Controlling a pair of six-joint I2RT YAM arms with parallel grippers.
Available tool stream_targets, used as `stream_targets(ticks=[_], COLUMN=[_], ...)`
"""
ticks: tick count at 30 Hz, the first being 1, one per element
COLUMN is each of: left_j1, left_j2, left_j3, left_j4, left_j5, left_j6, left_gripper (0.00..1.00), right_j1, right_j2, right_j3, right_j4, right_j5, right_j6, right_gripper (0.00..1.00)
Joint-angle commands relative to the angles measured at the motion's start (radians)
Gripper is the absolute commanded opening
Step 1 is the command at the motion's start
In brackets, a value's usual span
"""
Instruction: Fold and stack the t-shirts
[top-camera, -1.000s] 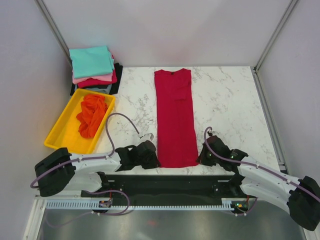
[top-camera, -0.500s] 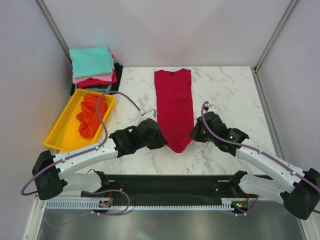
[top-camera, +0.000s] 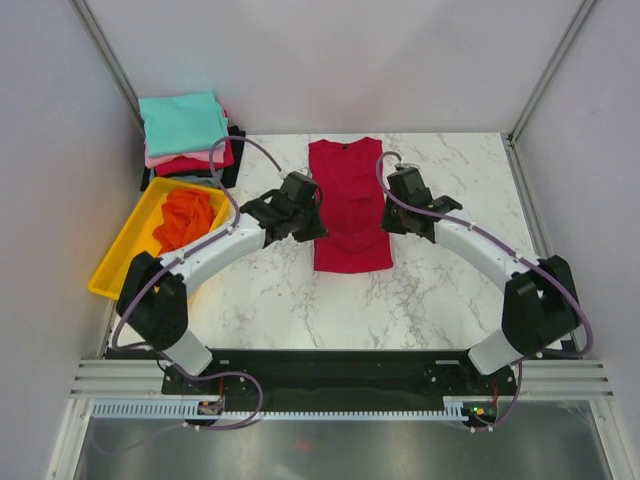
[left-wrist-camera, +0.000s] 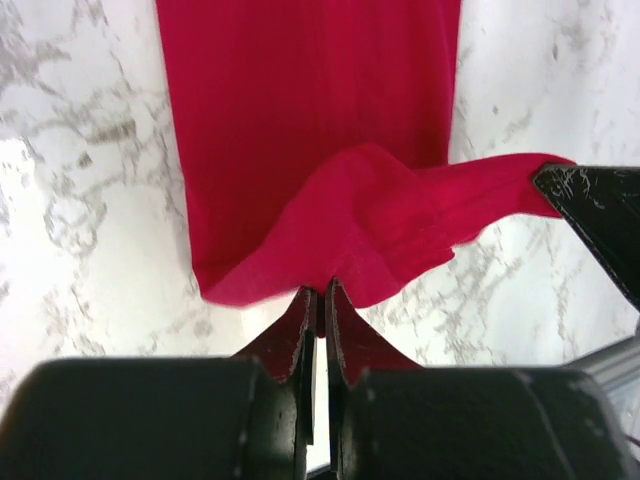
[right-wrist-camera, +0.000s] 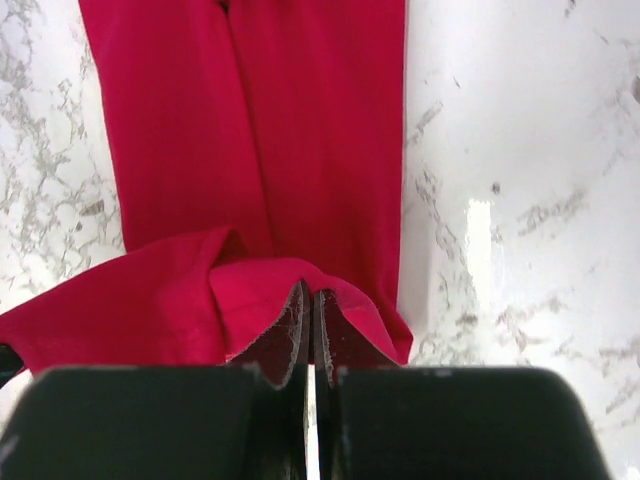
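The crimson cloth t-shirt (top-camera: 350, 200), judged limp and light, was pinched at its hem corners by tightly closed left fingers (left-wrist-camera: 298, 335) and right fingers (right-wrist-camera: 288, 335).

No text, label, brand, number or sign could be read in any of the three views

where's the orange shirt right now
In the top view it is on the left: the orange shirt lies crumpled in the yellow tray, just on the near side of the folded stack in the far-left corner.
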Motion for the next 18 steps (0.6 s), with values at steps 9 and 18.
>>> stream_targets(ticks=[9, 18], left_j1=[0.135, 0.188], left_j2=[0.242, 0.414], left_j3=[0.250, 0.394], left_j4=[0.011, 0.003], left_j5=[0.115, 0.169], left_j6=[0.149, 0.200], left_gripper=[0.02, 0.02], right_j1=[-0.086, -0.120], right_j2=[0.249, 0.408], right_j3=[0.254, 0.344], right_j4=[0.033, 0.034], right_j5=[-0.064, -0.085], right_j6=[-0.089, -0.100], right_gripper=[0.00, 0.00])
